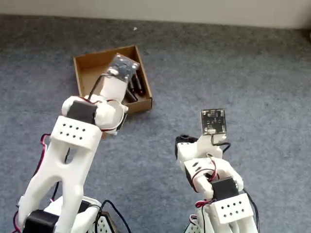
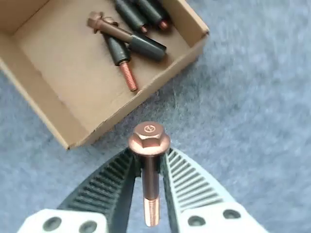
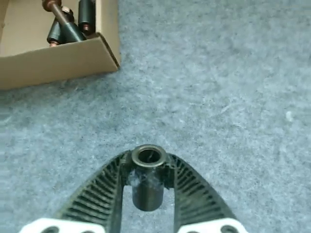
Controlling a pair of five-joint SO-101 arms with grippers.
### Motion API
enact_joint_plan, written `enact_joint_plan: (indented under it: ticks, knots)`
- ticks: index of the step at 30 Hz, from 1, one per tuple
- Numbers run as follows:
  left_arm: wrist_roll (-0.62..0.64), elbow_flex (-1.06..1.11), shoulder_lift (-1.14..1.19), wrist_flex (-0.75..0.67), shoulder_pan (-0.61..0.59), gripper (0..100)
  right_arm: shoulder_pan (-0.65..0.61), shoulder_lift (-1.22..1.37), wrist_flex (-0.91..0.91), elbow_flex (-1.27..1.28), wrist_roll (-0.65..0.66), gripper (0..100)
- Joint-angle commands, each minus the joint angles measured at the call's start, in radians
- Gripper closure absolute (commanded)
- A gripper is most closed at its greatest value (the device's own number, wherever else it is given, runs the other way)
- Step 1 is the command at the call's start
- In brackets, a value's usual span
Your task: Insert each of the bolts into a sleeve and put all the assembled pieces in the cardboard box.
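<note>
My left gripper [image 2: 149, 154] is shut on a copper bolt [image 2: 149, 167], gripped by the shank just under its hex head, with the threaded end pointing back toward the wrist. It hangs close to the open cardboard box [image 2: 63, 63], where several bolts in black sleeves [image 2: 138, 41] lie. In the high view the left arm [image 1: 112, 90] stretches over the box [image 1: 77, 73]. My right gripper [image 3: 147, 162] is shut on a black sleeve [image 3: 147, 182] with its open bore facing away from the wrist. It is held over the carpet, in front of and to the right of the box [image 3: 53, 65].
Grey carpet [image 1: 233, 73] covers the table around the box. The right arm [image 1: 209, 170] stands at the front right, with its black sleeve [image 1: 183, 140] some way from the box. A pale wall strip runs along the far edge.
</note>
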Motion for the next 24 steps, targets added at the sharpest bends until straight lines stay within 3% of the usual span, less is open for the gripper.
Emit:
enact_joint_plan:
  ticks: [1, 8, 20, 24]
  knots:
    - [0.173, -0.007, -0.084, -0.021, 0.015, 99, -0.054, -0.022, 0.002, -0.013, -0.003, 99.4]
    - [0.344, 0.027, -0.226, -0.029, 0.090, 99, -0.185, -0.022, -0.021, -0.022, -0.005, 99.4]
    - [0.555, 0.295, -0.524, -0.333, 0.107, 99, -0.334, -0.022, -0.248, -0.013, 0.006, 99.4]
    - [0.598, 0.335, -0.636, -0.384, 0.105, 99, -0.381, -0.016, -0.320, -0.010, 0.114, 99.4]
